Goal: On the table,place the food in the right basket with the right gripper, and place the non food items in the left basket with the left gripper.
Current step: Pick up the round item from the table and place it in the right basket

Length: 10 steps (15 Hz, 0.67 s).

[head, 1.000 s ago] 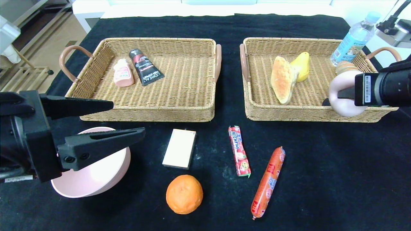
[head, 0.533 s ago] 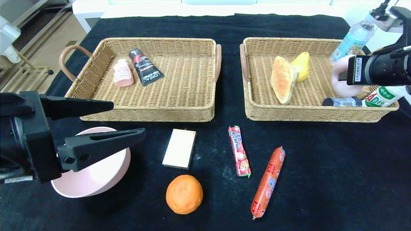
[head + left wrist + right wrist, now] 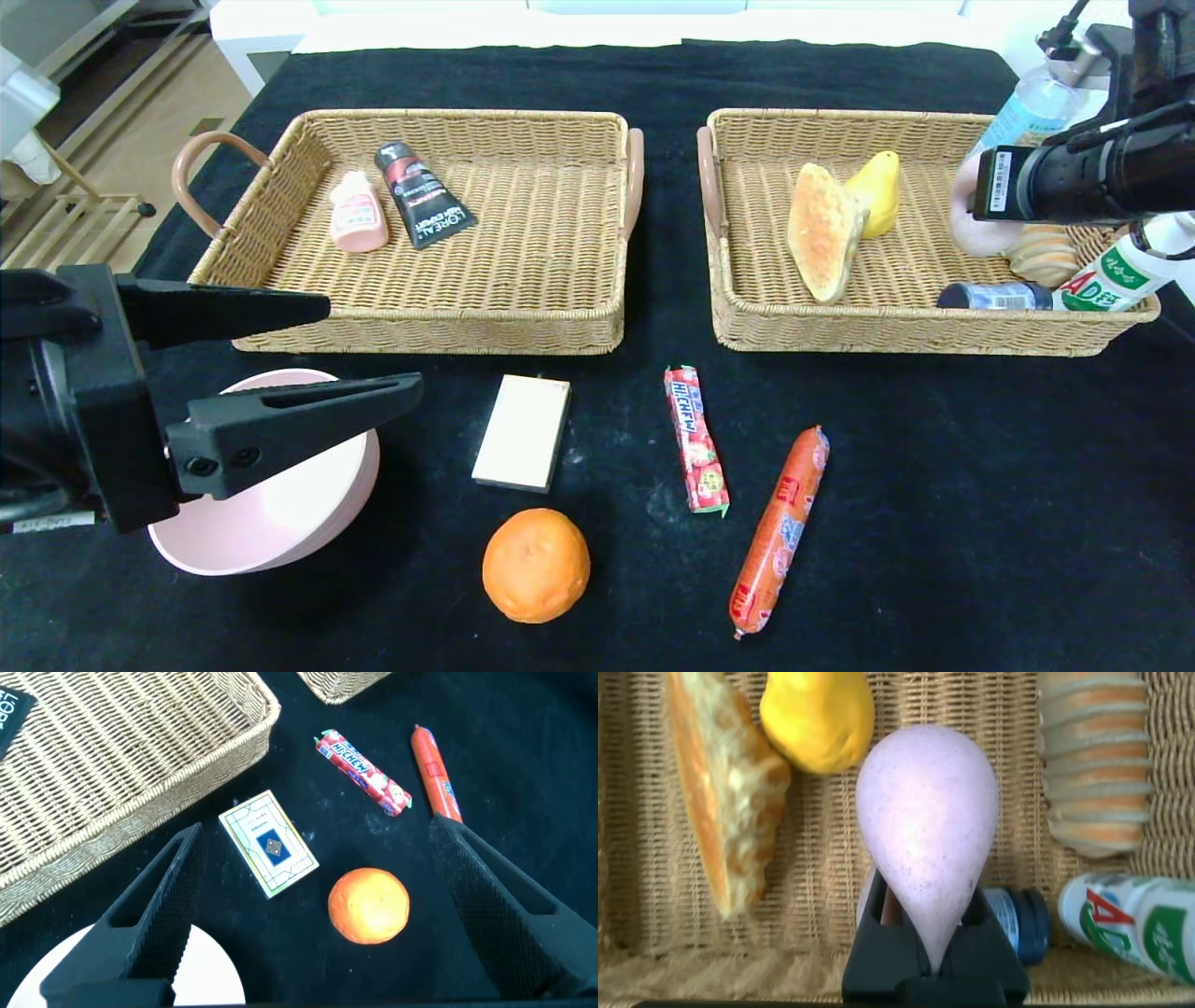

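Observation:
My right gripper (image 3: 978, 191) is shut on a pink doughnut (image 3: 967, 224) and holds it above the right side of the right basket (image 3: 840, 332); the wrist view shows the doughnut (image 3: 926, 831) pinched edge-on by the gripper (image 3: 929, 929). My left gripper (image 3: 373, 343) is open and empty above the pink bowl (image 3: 280, 513) at the front left. On the cloth lie a card box (image 3: 521, 431), an orange (image 3: 536, 565), a candy stick (image 3: 695, 439) and a sausage (image 3: 780, 529). The left basket (image 3: 429, 329) holds a pink bottle (image 3: 358, 213) and a black tube (image 3: 425, 195).
The right basket holds bread (image 3: 822, 231), a yellow fruit (image 3: 878, 191), a layered pastry (image 3: 1041, 254) and a drink bottle (image 3: 1102, 280). A water bottle (image 3: 1027, 103) leans inside its far right corner. The left wrist view shows the card box (image 3: 268, 843) and orange (image 3: 369, 904).
My right gripper has carried the doughnut back from the basket's front right rim to over its right side. The left arm has not moved.

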{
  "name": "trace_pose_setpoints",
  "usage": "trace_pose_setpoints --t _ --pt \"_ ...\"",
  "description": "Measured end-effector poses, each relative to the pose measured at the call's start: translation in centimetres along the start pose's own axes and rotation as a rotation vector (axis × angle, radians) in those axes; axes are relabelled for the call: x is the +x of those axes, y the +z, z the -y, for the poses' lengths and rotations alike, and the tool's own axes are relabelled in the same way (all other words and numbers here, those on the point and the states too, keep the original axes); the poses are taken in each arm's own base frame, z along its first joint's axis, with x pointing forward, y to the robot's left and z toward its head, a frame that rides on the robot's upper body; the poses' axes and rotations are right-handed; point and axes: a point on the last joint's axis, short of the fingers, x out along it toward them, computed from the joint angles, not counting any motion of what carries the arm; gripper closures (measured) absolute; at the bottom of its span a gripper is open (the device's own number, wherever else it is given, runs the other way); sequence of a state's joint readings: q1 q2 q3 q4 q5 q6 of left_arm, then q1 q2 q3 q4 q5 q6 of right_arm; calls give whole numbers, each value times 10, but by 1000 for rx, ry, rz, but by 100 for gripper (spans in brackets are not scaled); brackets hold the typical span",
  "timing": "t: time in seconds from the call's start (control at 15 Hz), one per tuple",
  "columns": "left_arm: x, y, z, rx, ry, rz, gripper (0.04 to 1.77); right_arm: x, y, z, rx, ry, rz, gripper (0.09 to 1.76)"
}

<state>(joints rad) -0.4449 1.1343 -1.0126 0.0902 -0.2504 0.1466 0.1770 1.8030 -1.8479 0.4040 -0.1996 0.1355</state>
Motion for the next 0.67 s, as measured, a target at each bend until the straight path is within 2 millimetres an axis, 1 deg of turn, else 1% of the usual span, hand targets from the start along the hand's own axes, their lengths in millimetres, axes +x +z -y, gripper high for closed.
trace_pose_setpoints --t 0.2,0.47,0.67 --pt "0 0 0 0 0 0 9 16 6 4 11 -17 18 169" --pt "0 0 0 0 -1 1 9 35 7 5 21 -26 39 169" --pt "0 0 0 0 -1 2 9 43 5 5 23 -29 45 169"
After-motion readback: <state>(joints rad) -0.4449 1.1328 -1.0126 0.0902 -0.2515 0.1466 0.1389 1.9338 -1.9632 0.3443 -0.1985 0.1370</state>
